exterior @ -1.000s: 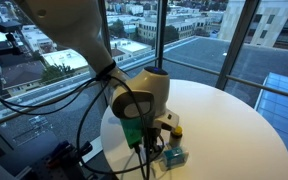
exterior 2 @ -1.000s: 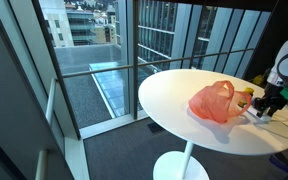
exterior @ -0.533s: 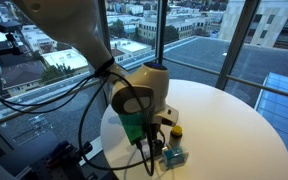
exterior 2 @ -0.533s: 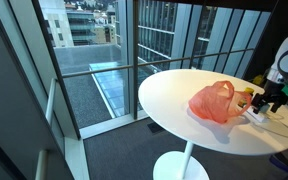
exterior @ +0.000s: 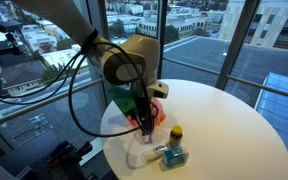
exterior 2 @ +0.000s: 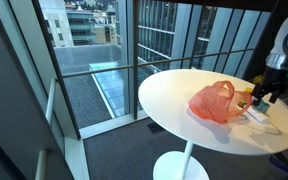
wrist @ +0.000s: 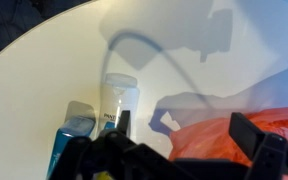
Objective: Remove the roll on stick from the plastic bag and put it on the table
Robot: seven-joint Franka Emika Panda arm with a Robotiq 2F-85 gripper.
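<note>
The roll on stick (wrist: 117,98), a white tube with a pale cap, lies on the round white table (wrist: 44,60) next to a teal pack (wrist: 68,142). In an exterior view the roll on stick (exterior: 141,156) rests near the table's front edge. The orange plastic bag (exterior 2: 214,102) sits crumpled beside it; the bag (wrist: 224,140) fills the lower right of the wrist view. My gripper (exterior: 144,126) hangs open above the stick and the bag's edge, with nothing between its fingers. The same gripper (exterior 2: 264,96) shows at the table's right side in the other exterior view.
A small yellow-capped bottle (exterior: 176,133) and the teal pack (exterior: 172,157) stand close to the stick. Glass walls surround the table (exterior 2: 174,95). A cable's shadow crosses the tabletop in the wrist view.
The gripper has opened and risen from the tabletop. The white stick now lies beside the teal pack on the table below it.
</note>
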